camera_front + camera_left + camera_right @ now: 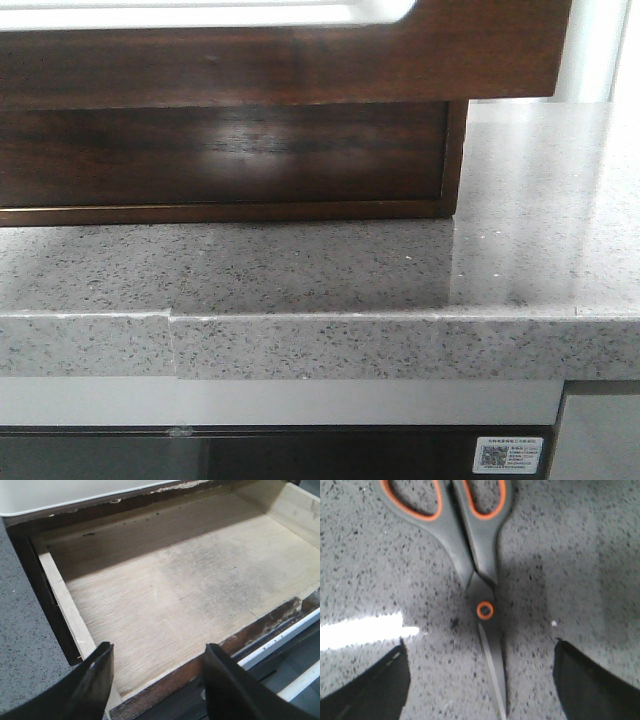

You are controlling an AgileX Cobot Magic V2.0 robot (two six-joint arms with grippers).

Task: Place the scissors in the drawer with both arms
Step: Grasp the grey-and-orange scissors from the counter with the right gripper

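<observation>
The scissors (pixel 480 565) have grey handles with orange-lined loops and an orange pivot. They lie closed on the speckled grey countertop (pixel 380 580). My right gripper (pixel 479 645) is open just above them, with the blades running between its fingers and apart from both. My left gripper (pixel 159 647) is open and empty over the front edge of an open drawer (pixel 175 595) with dark brown walls and an empty pale floor. In the front view the drawer's dark brown glossy front (pixel 300 65) fills the top, with a white round-cornered part (pixel 200 12) above it. Neither gripper shows there.
The grey speckled countertop (pixel 300 270) runs across the front view with its thick front edge toward me. A white surface (pixel 75 495) lies beyond the drawer's far wall. White rails (pixel 280 640) show below the drawer's near edge.
</observation>
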